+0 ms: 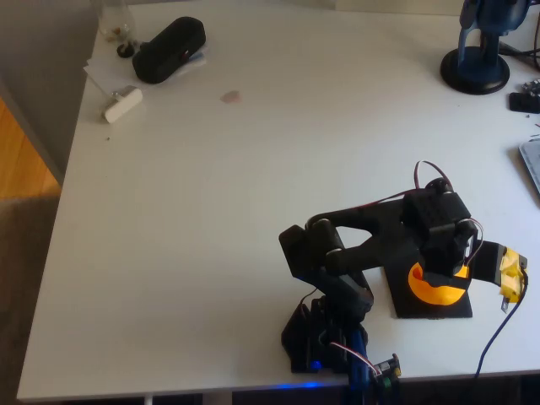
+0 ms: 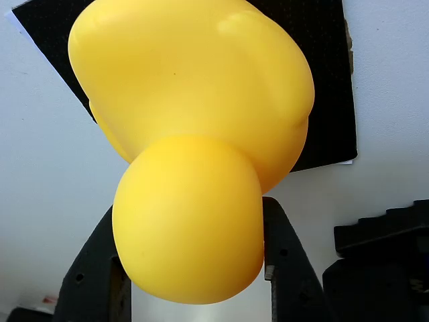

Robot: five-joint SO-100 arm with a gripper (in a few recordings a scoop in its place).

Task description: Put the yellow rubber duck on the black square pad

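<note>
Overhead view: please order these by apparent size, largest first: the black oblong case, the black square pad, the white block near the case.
1. black square pad, partly covered by the arm
2. black oblong case, similar, so unsure
3. white block

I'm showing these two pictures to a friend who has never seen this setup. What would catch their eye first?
The yellow rubber duck: it looms huge in the wrist view, its rounded head between the tool's two dark fingers. In the overhead view the black arm bends over the black square pad near the white table's front right edge, the duck's orange-yellow glowing beneath it. A black oblong case sits far off at the back left.
</note>
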